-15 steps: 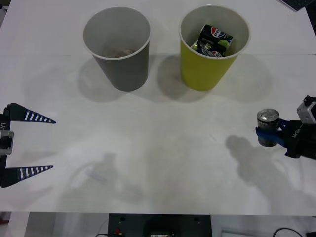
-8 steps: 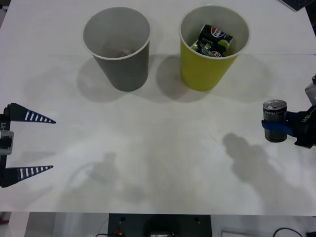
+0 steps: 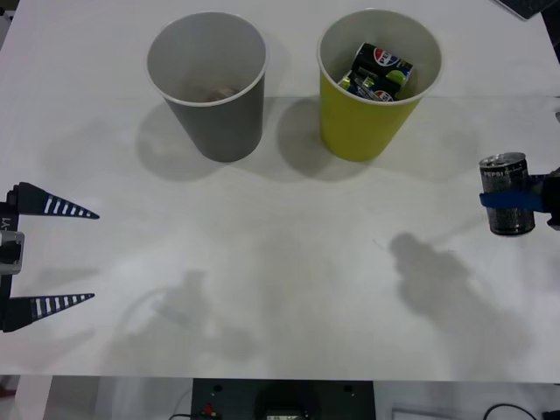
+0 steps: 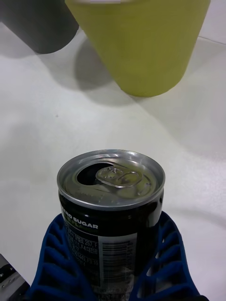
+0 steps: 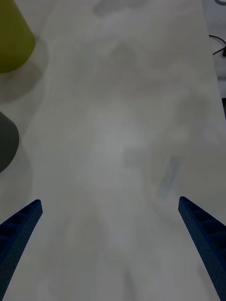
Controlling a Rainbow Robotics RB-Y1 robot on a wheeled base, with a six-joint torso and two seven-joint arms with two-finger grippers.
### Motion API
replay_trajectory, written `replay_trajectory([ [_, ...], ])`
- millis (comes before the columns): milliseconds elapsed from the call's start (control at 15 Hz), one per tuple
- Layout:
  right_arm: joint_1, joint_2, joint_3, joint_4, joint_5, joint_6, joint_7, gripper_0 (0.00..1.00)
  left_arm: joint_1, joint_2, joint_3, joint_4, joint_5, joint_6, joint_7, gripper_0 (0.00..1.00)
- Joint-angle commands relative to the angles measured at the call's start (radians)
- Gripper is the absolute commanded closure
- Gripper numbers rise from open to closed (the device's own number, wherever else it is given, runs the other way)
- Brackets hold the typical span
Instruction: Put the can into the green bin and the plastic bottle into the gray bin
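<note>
A small black can (image 3: 507,194) with a silver top hangs above the table at the right edge, upright, with my right gripper (image 3: 505,200) shut on it. In the right wrist view the blue fingers (image 4: 54,263) clasp the can (image 4: 113,188) on both sides, and the green bin (image 4: 141,42) stands beyond it. The green bin (image 3: 367,122) stands at the back right with other cans inside. To its left is the gray bin (image 3: 219,118). The plastic bottle is out of view. My left gripper (image 3: 52,255) waits open at the left edge.
The can's shadow (image 3: 429,271) lies on the white table (image 3: 280,262) well left of the can. In the left wrist view the open left gripper (image 5: 110,221) faces bare table, with the green bin (image 5: 12,37) and the gray bin (image 5: 5,141) at one side.
My right gripper has risen with the can and drifted toward the right edge and back of the table. The left arm and both bins have not moved.
</note>
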Motion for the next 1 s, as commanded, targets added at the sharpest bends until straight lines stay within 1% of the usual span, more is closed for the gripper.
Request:
replay_trajectory([
  [67,-0.045,-0.082,0.031,0.002,-0.025,0.0,-0.003,1.0,0.0,0.0,0.0,0.0,0.0,0.0,0.0,0.0],
  [133,-0.076,-0.119,0.048,0.006,-0.033,0.0,-0.003,1.0,0.0,0.0,0.0,0.0,0.0,0.0,0.0,0.0],
  [267,-0.149,-0.166,0.094,0.046,-0.071,0.0,-0.001,1.0,0.0,0.0,0.0,0.0,0.0,0.0,0.0,0.0],
  [400,-0.261,-0.206,0.173,0.1,-0.092,0.0,-0.003,1.0,0.0,0.0,0.0,0.0,0.0,0.0,0.0,0.0],
  [667,-0.508,-0.249,0.352,0.218,-0.103,0.0,-0.003,1.0,0.0,0.0,0.0,0.0,0.0,0.0,0.0,0.0],
  [733,-0.591,-0.255,0.418,0.255,-0.108,0.0,-0.003,1.0,0.0,0.0,0.0,0.0,0.0,0.0,0.0,0.0],
  [867,-0.708,-0.255,0.516,0.315,-0.103,0.0,-0.005,1.0,0.0,0.0,0.0,0.0,0.0,0.0,0.0,0.0],
  [933,-0.788,-0.254,0.587,0.356,-0.102,0.0,-0.005,1.0,0.0,0.0,0.0,0.0,0.0,0.0,0.0,0.0],
  [1000,-0.846,-0.249,0.637,0.388,-0.102,0.0,-0.005,1.0,0.0,0.0,0.0,0.0,0.0,0.0,0.0,0.0],
])
